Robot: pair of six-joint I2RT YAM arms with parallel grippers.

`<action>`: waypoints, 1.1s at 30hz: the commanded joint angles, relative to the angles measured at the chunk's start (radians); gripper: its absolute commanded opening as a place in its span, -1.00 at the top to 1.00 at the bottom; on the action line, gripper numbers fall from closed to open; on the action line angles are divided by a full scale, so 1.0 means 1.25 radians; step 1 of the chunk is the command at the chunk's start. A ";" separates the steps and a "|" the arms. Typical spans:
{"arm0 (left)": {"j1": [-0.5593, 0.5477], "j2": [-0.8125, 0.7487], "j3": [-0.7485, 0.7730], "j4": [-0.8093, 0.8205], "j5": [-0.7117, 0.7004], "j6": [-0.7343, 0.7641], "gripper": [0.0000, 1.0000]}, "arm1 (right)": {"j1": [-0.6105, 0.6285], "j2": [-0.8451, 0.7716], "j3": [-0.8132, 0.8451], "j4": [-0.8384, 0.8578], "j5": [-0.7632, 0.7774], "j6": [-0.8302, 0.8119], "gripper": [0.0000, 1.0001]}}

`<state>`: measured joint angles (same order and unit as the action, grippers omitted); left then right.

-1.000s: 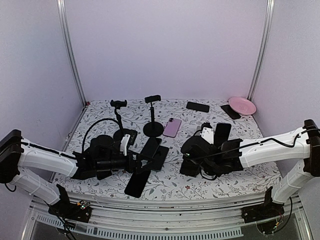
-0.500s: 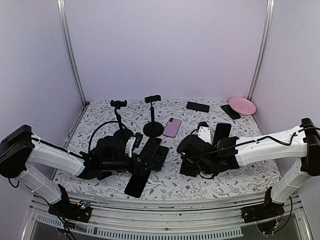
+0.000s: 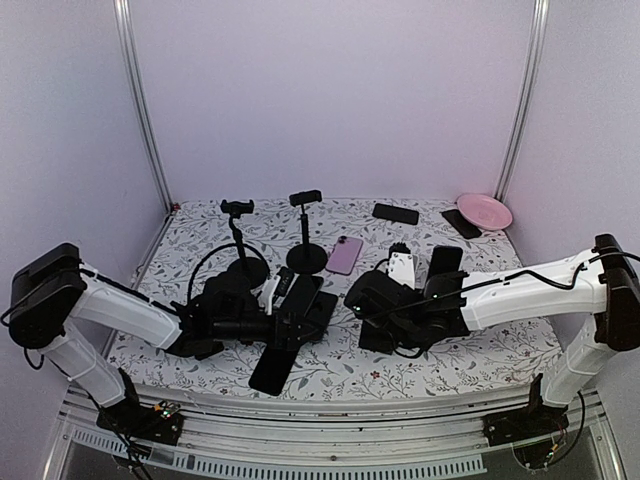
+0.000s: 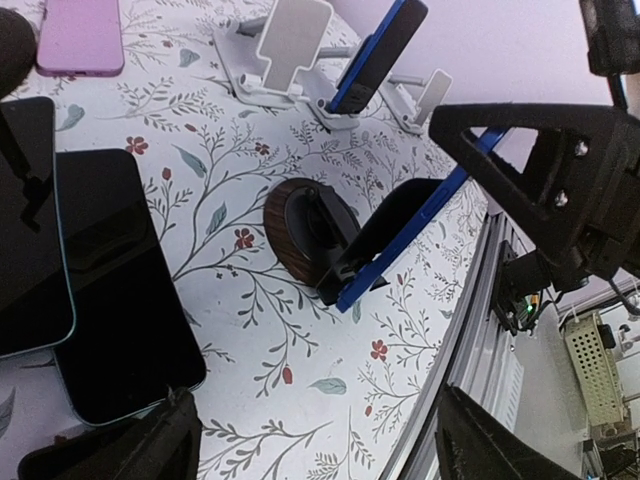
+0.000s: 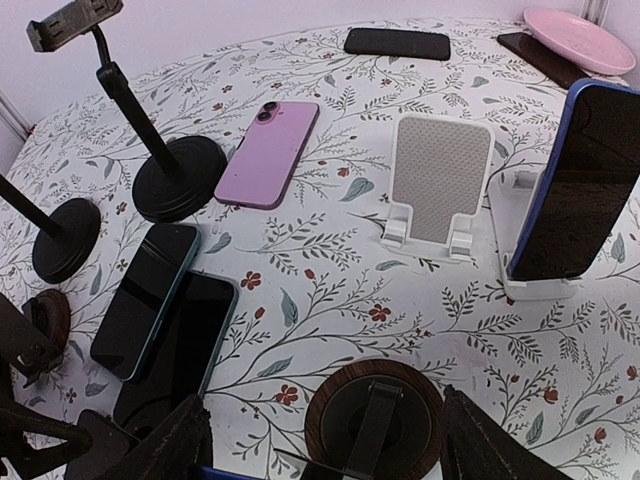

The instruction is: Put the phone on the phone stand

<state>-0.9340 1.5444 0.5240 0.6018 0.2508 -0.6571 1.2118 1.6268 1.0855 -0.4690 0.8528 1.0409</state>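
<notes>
Two black phones (image 5: 150, 300) lie flat side by side left of centre; they also show in the left wrist view (image 4: 120, 290). A third black phone (image 3: 274, 367) lies near the front edge. A round wooden stand (image 5: 375, 420) holds a blue-edged phone (image 4: 410, 220) leaning on its arm. A white stand (image 5: 438, 180) is empty. Beside it, another white stand holds an upright blue phone (image 5: 575, 180). My left gripper (image 4: 310, 440) is open and empty, its left finger by the black phones' corner. My right gripper (image 5: 325, 450) holds the blue-edged phone over the wooden stand.
A pink phone (image 5: 270, 150) lies mid-table. Two tall clamp stands on round black bases (image 5: 180, 175) (image 5: 65, 240) stand at the left. A black phone (image 5: 397, 43), a dark phone (image 5: 530, 50) and a pink plate (image 5: 580, 25) sit at the back right. The table's front rail (image 4: 500, 290) is close.
My left gripper has moved right, closer to the two black phones. My right gripper's fingers have stayed almost in place. The left stays open and empty; the right still holds the blue-edged phone.
</notes>
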 commanded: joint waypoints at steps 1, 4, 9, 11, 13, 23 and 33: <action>-0.010 0.019 0.022 0.023 0.010 -0.001 -0.61 | 0.009 0.006 0.014 -0.095 0.055 0.064 0.49; -0.013 0.028 0.028 0.027 0.014 -0.001 -0.61 | 0.009 0.004 0.014 -0.123 0.065 0.092 0.49; -0.020 0.049 0.045 0.027 0.020 -0.002 -0.60 | 0.009 0.005 0.010 -0.116 0.052 0.100 0.46; -0.023 0.059 0.052 0.027 0.022 -0.003 -0.59 | 0.009 0.006 0.008 -0.103 0.042 0.092 0.43; -0.027 0.067 0.056 0.027 0.024 -0.003 -0.59 | 0.010 0.001 0.001 -0.083 0.032 0.088 0.41; -0.039 0.086 0.067 0.027 0.026 -0.005 -0.55 | 0.009 0.000 -0.006 -0.033 0.029 0.056 0.40; -0.044 0.101 0.074 0.026 0.033 -0.008 -0.52 | 0.009 0.002 0.002 -0.053 0.030 0.057 0.32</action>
<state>-0.9733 1.6524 0.5945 0.6094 0.2810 -0.6632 1.2129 1.6264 1.0866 -0.5011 0.8658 1.0595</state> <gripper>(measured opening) 0.762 0.729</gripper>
